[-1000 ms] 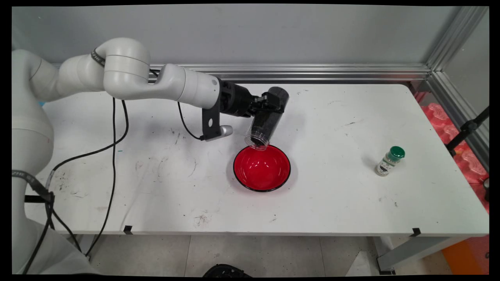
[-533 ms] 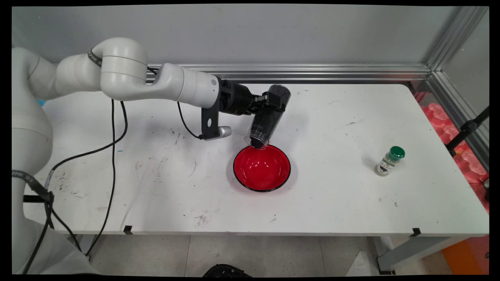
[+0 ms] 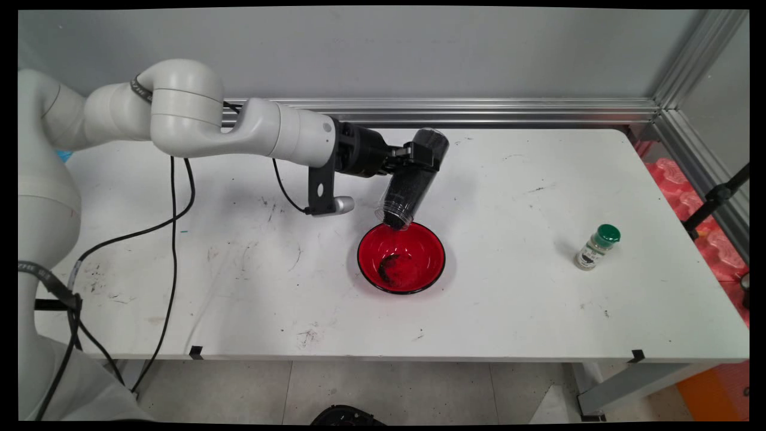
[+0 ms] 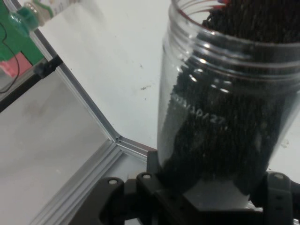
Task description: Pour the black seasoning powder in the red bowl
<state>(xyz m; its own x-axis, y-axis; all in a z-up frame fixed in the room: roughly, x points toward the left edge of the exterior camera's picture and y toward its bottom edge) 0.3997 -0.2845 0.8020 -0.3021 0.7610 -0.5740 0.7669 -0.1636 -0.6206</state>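
White table (image 3: 508,299), frame centre: a red bowl (image 3: 422,251) holding dark grains (image 3: 390,267). A tilted clear jar (image 3: 412,185) is clamped by the gripper (image 3: 419,157) above the bowl's upper rim. A green-capped bottle (image 3: 596,246) is seen at right.

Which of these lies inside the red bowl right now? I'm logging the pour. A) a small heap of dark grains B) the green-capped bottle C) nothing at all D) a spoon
A: a small dark heap lies in the red bowl, under the tilted jar's mouth; the green-capped bottle stands apart, at right.
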